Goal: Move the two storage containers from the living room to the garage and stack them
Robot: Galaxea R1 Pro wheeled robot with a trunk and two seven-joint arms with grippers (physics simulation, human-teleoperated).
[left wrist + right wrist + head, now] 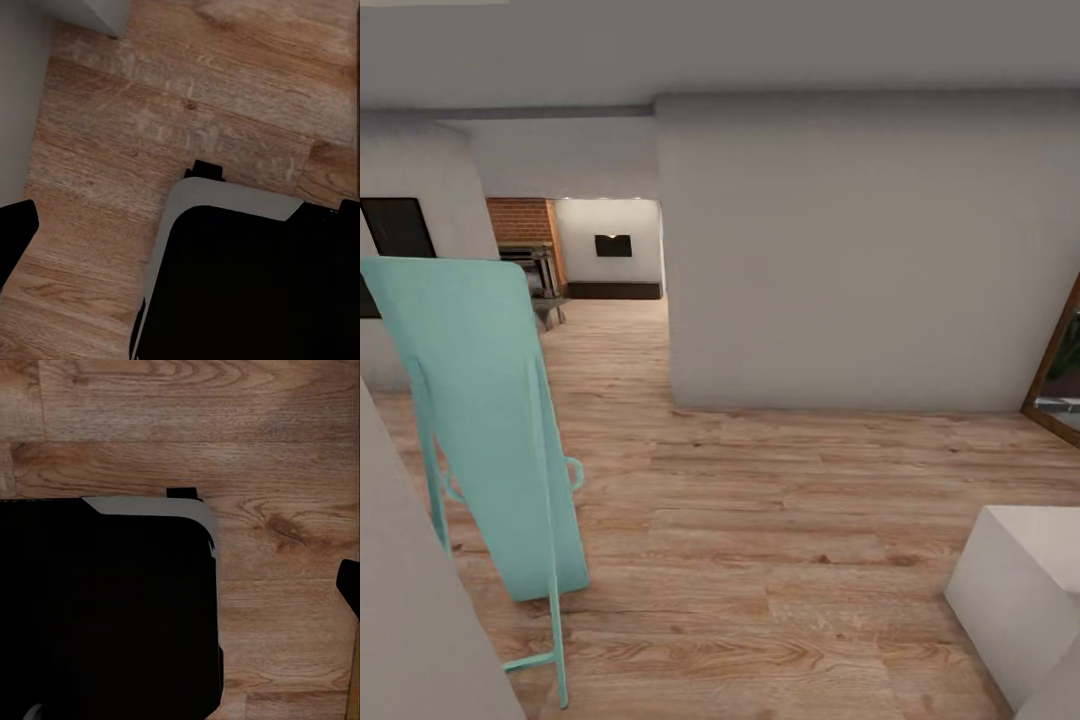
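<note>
On its own legs at the left, a turquoise folded ironing board (490,420) stood tilted on the wood-plank floor (760,540) in the head view. Behind it a doorway opened onto the living room (585,260), where a red brick fireplace (520,222) and a dark bench (532,270) could be seen far back; no orange-red storage container was to be seen in it from here. A broad pale grey wall (860,260) filled the middle, a wooden door frame (1050,370) stood at the right edge, and a white block (1020,590) sat on the planks at the lower right. In the left wrist view a dark base with a pale grey edge (225,199) lay over the planks; the right wrist view looked down on the same dark body (105,607). Whether either gripper was spread or pressed together could not be told, and nothing was seen held.
</note>
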